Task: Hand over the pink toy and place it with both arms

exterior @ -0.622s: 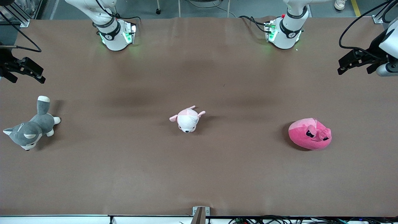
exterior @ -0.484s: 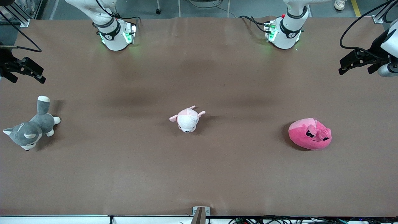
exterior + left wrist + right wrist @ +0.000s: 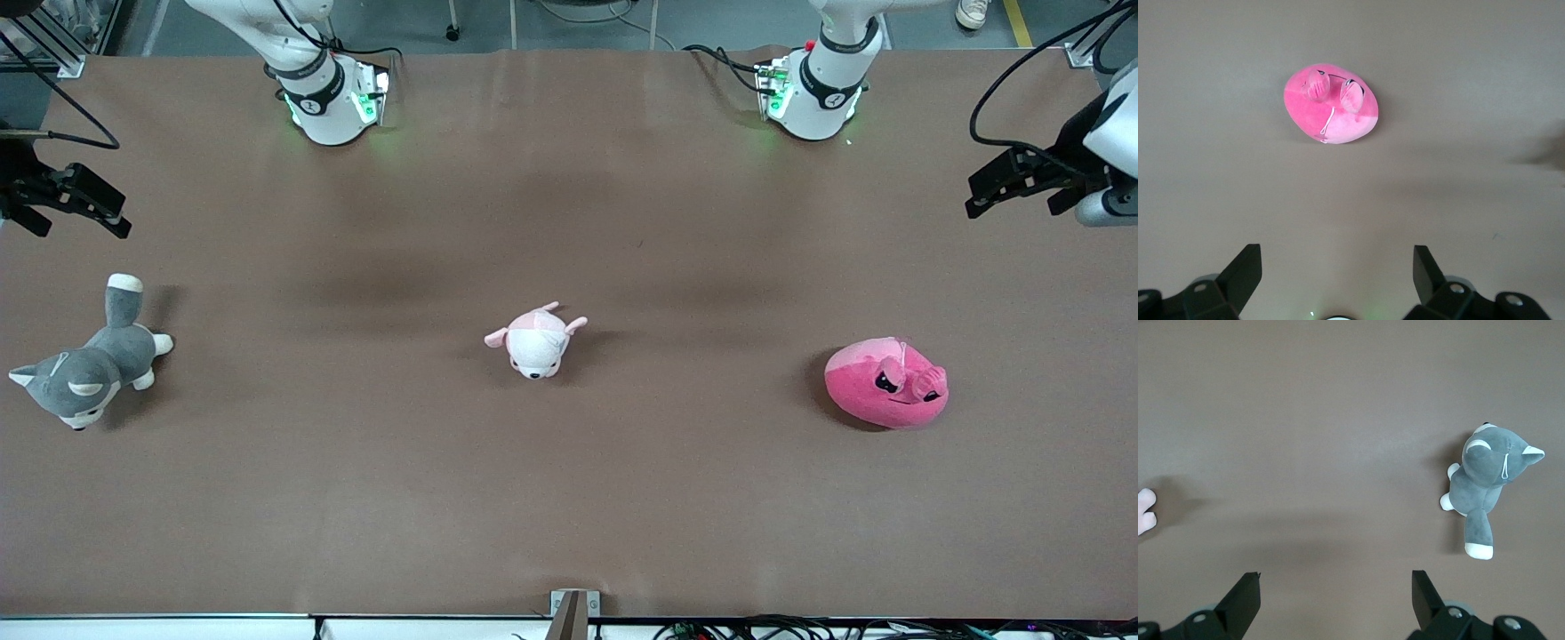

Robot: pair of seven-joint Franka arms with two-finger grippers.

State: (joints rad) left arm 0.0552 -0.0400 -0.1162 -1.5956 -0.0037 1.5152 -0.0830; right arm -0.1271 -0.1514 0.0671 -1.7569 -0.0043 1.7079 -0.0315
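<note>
Front view: since the two earlier frames, only the left arm has shifted at all, its left gripper (image 3: 1013,185) drifting slightly at the left arm's end of the table; every toy lies where it lay. Nearest that gripper, below it and well apart, the large hot-pink blob-shaped plush toy with angry black eyes (image 3: 886,383) rests untouched on the brown table (image 3: 569,498); the left wrist view shows it (image 3: 1331,103) ahead of the widely spread, empty fingers (image 3: 1238,273). Farther from that hand, mid-table, lies the small pale pink-and-white plush animal (image 3: 536,340). Farthest off, toward the right arm's end, lies the grey-and-white plush cat (image 3: 89,360), with the right gripper (image 3: 76,204) hovering above it, waiting, its jaws likewise spread and empty (image 3: 1331,603). Judgement: the task has barely begun; the small left-arm movement suggests an approach to the hot-pink toy is starting, with pickup, handover and placement all outstanding.
</note>
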